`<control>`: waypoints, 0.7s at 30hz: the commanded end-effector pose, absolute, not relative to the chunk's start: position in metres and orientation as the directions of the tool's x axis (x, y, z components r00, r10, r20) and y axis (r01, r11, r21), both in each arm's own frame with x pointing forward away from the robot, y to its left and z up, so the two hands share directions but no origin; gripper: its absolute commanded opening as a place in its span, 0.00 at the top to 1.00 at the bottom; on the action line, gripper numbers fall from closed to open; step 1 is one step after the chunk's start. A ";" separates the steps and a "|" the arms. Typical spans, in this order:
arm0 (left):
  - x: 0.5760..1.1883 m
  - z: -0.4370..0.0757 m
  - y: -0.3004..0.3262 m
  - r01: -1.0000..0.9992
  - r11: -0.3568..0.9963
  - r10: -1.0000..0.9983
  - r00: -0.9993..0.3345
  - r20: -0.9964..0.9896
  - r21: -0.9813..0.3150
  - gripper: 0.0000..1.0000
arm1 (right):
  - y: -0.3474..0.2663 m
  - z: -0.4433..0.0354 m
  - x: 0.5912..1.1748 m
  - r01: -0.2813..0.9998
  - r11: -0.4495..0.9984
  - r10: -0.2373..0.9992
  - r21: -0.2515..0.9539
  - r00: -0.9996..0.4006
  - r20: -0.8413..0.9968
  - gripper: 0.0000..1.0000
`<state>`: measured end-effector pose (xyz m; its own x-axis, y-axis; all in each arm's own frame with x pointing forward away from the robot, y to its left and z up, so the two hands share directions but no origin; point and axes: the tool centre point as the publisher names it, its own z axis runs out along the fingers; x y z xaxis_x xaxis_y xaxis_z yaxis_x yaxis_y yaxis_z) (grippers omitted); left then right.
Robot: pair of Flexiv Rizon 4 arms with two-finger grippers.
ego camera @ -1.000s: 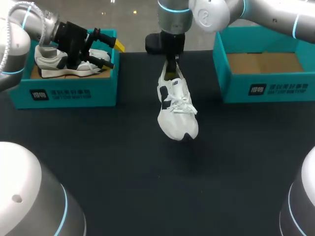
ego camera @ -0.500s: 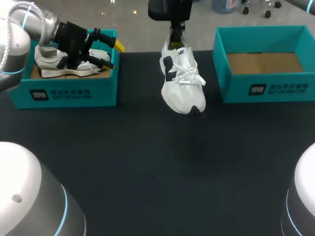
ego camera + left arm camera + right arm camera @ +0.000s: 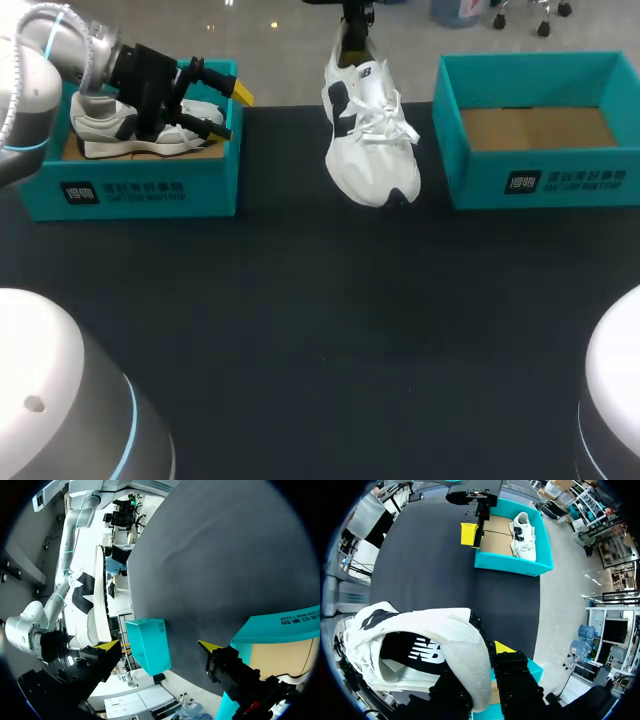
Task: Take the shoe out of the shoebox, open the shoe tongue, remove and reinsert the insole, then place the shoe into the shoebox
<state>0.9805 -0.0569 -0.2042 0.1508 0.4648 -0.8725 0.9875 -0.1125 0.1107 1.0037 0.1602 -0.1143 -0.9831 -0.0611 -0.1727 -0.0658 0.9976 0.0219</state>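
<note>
The white sneaker [image 3: 368, 130] hangs toe-down above the bench [image 3: 300, 320] near the empty shoebox [image 3: 540, 185], the right hand [image 3: 487, 655] pinching its padded heel collar: light and soft-walled, it will probably swing, so the stiffer heel looks safest.

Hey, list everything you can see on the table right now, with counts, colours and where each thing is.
Shoeboxes: 2, teal; left shoebox at the table's left, right shoebox at its right, empty.
Shoes: 2, white with black patches; boxed shoe lying in the left shoebox, held shoe hanging toe-down above the table between the boxes.
Table: 1, black.
Claws: 2, black with yellow tips; left claw open over the left shoebox, right claw shut on the held shoe's heel.
</note>
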 end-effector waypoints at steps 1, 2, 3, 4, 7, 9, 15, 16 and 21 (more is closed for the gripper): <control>0.980 -0.204 -0.056 0.987 -0.114 0.467 0.152 -0.871 0.111 0.00 | 0.161 -0.113 1.006 -0.065 0.998 -0.061 0.018 -0.984 -0.167 1.00; 0.980 -0.204 -0.056 0.987 -0.114 0.467 0.152 -0.871 0.111 0.00 | 0.161 -0.113 1.006 -0.065 0.998 -0.061 0.018 -0.984 -0.167 1.00; 0.980 -0.204 -0.056 0.987 -0.114 0.467 0.152 -0.871 0.111 0.00 | 0.161 -0.113 1.006 -0.065 0.998 -0.061 0.018 -0.984 -0.167 1.00; 0.980 -0.204 -0.056 0.987 -0.114 0.467 0.152 -0.871 0.111 0.00 | 0.161 -0.113 1.006 -0.065 0.998 -0.061 0.018 -0.984 -0.167 1.00; 0.980 -0.204 -0.056 0.987 -0.114 0.467 0.152 -0.871 0.111 0.00 | 0.161 -0.113 1.006 -0.065 0.998 -0.061 0.018 -0.984 -0.167 1.00; 0.980 -0.204 -0.056 0.987 -0.114 0.467 0.152 -0.871 0.111 0.00 | 0.160 -0.113 1.009 -0.076 0.997 -0.072 0.022 -0.983 -0.168 1.00; 0.980 -0.204 -0.056 0.987 -0.114 0.467 0.152 -0.871 0.111 0.00 | 0.118 -0.114 1.042 -0.076 0.996 -0.067 0.045 -0.982 -0.179 1.00; 0.980 -0.204 -0.056 0.987 -0.114 0.467 0.152 -0.871 0.111 0.00 | 0.109 -0.114 1.047 -0.072 0.997 -0.066 0.023 -0.980 -0.189 1.00; 0.980 -0.204 -0.056 0.987 -0.114 0.467 0.152 -0.871 0.111 0.00 | 0.062 -0.114 1.070 -0.040 0.999 -0.038 0.008 -0.980 -0.194 1.00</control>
<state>0.9805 -0.0569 -0.2042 0.1508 0.4648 -0.8725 0.9875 -0.1125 0.1107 1.0632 0.0877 -0.1156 -0.9789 -0.0354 -0.2011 -0.0330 0.9993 -0.0152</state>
